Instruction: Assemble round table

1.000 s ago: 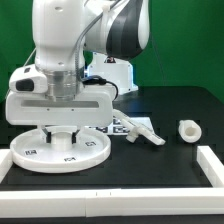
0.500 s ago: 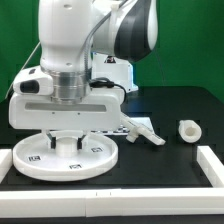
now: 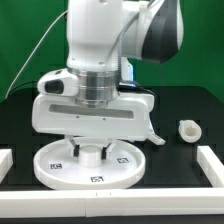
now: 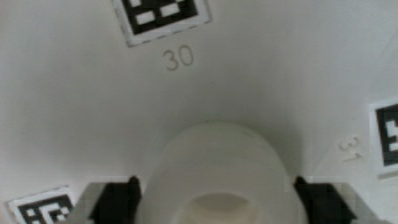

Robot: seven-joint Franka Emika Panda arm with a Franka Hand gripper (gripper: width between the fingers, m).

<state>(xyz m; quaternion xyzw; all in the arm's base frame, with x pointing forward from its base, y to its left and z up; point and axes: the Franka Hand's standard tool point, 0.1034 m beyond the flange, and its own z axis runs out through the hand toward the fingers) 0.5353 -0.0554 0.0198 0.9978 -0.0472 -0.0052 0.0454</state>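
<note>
One grip: gripper (image 3: 88, 152) is clamped on the raised hub (image 4: 217, 165) at the centre of the round disc (image 3: 55, 170), which lies flat. Leg (image 3: 187, 130) lies on its side well apart, toward the exterior view's right; base piece (image 3: 152, 136) sits between. Next reach likely that way.

The rounded white arm (image 3: 100, 40) has a dark grey joint cap (image 3: 166, 30) and boxy pincer (image 3: 89, 150).

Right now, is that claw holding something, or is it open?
Gripper: closed, gripping the round disc by its raised centre hub.
</note>
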